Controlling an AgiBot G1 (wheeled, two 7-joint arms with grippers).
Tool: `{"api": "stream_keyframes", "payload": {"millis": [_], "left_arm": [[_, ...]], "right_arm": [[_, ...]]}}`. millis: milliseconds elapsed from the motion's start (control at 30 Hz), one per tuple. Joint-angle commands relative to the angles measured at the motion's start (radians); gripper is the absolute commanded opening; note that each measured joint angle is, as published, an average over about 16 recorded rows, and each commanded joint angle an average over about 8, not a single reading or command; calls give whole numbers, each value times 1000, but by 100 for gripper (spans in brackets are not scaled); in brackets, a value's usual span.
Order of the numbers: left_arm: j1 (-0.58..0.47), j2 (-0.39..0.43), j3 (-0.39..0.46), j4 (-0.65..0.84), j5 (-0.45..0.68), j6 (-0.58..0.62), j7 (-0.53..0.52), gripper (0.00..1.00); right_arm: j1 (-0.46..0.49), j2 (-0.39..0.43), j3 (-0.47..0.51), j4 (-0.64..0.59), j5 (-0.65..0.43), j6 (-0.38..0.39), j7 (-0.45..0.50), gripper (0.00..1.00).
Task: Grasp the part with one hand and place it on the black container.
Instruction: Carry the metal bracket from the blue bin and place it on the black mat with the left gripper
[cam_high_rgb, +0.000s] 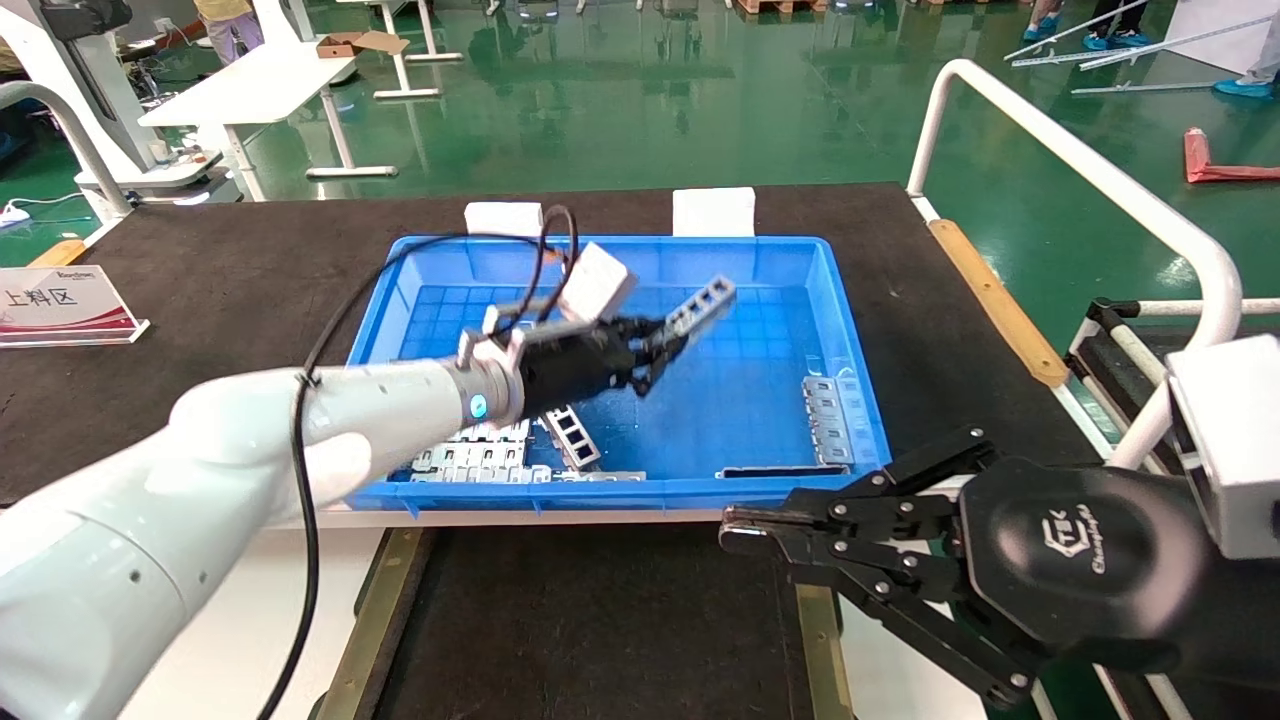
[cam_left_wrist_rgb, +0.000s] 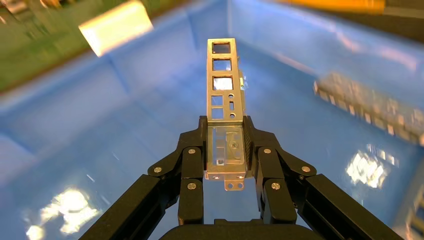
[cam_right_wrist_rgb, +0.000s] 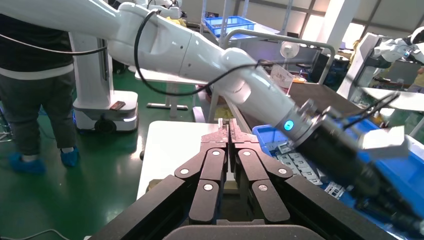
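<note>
I have the part (cam_left_wrist_rgb: 224, 85) clamped in my left hand (cam_high_rgb: 668, 348), pinched by its lower end so most of its length sticks out past the fingertips (cam_left_wrist_rgb: 250, 140). It hangs in the air above the blue bin (cam_high_rgb: 850, 300), clear of the floor and of the other brackets (cam_high_rgb: 828, 415) lying along the bin's near and right-hand sides. So the grasp looks done, and I judge I am in the carry step.

My right hand (cam_high_rgb: 740, 532) sits parked just in front of the bin's near right corner, its fingers pressed together on nothing.

The black tray (cam_high_rgb: 600, 620) lies on the near side of the bin, right below my view, its floor bare between brass rails (cam_high_rgb: 372, 610). Next I need to lift the part over the bin's near wall, draw the arm back toward me, and lower until the bracket rests flat on the tray before I let go. The parked right hand hovers near the tray's right rail, so I would keep to the left half.
</note>
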Motion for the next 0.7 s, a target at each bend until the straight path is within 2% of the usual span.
{"api": "stream_keyframes", "payload": {"millis": [33,133,333,400,533,700], "left_arm": [[-13,2,-5,7,-17,-6,14,0],[-23,-27,-18,-16,-47,93,40,0],[-2,-145,-61,-83,-131,407,106,0],[15,-183,-71,-104,-153,478,117,0],[59,-256,-79,-174,-181,557,111,0],[138,-363,-83,-328,-208,570,84,0]], "right_arm": [[0,0,0,0,0,0,0,0],[0,0,0,0,0,0,0,0],[0,0,0,0,0,0,0,0],[0,0,0,0,0,0,0,0],[0,0,-1,0,0,0,0,0],[0,0,-1,0,1,0,0,0]]}}
